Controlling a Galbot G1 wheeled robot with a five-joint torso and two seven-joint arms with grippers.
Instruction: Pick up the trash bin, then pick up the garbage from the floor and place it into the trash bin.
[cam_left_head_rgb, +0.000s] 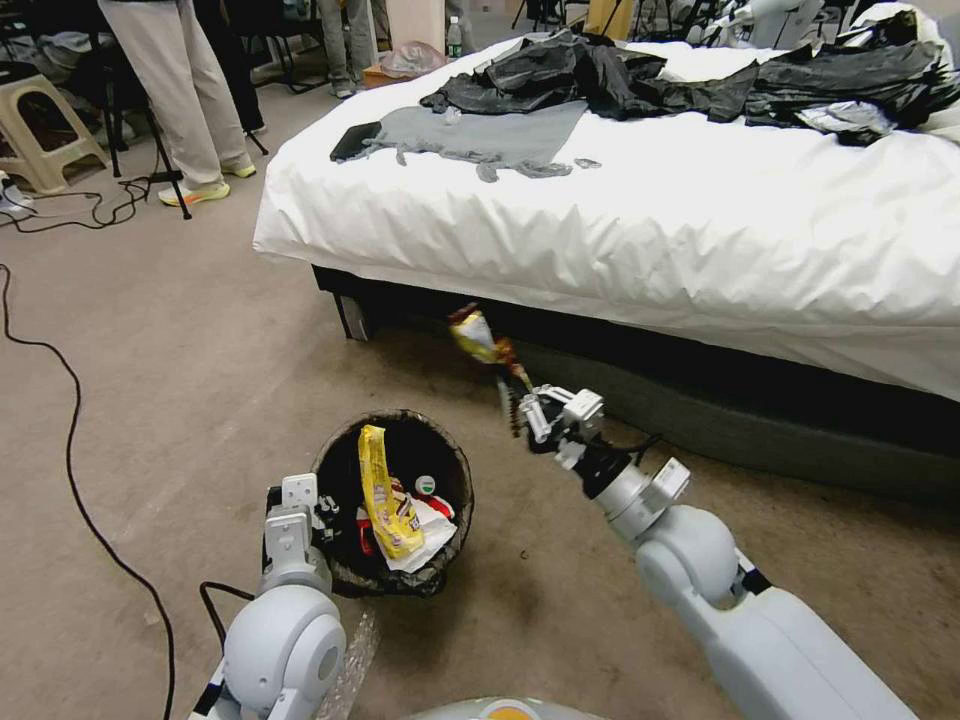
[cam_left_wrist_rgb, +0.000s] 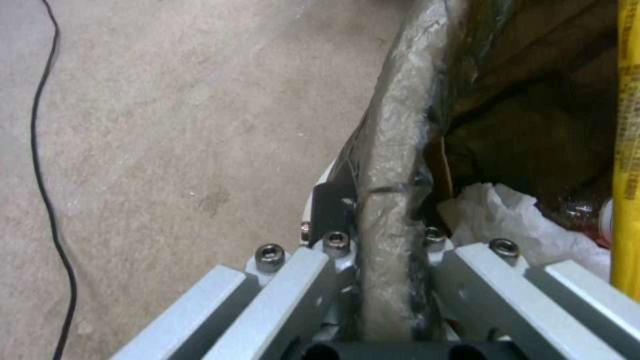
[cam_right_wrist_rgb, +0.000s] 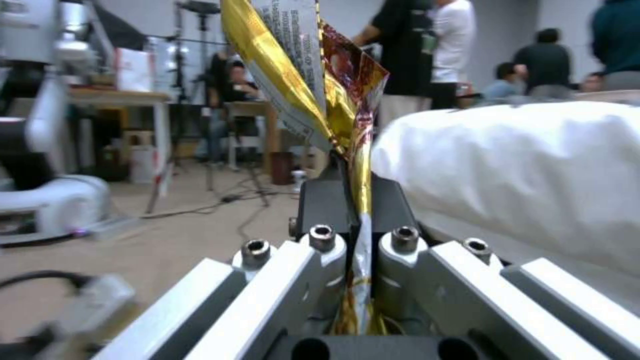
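The left gripper (cam_left_head_rgb: 325, 515), nearest the camera, has its jaws clamped on the bag-lined rim of the trash bin (cam_left_head_rgb: 340, 450), holding it just above the floor (cam_left_head_rgb: 180, 380). Inside the bin lie a yellow wrapper (cam_left_head_rgb: 385, 495), white tissue (cam_left_head_rgb: 425, 535) and a small bottle (cam_left_head_rgb: 425, 486). Beyond the bin, toward the bed (cam_left_head_rgb: 650, 230), the right gripper (cam_left_head_rgb: 528, 408) pinches a gold-and-red snack wrapper (cam_left_head_rgb: 478, 338) in the air. Judging by this, the bin is picked up and partly filled; this wrapper is not yet dropped in.

right hand (cam_left_head_rgb: 522, 408) pinching wrapper (cam_left_head_rgb: 478, 338), trash bin (cam_left_head_rgb: 345, 452) below
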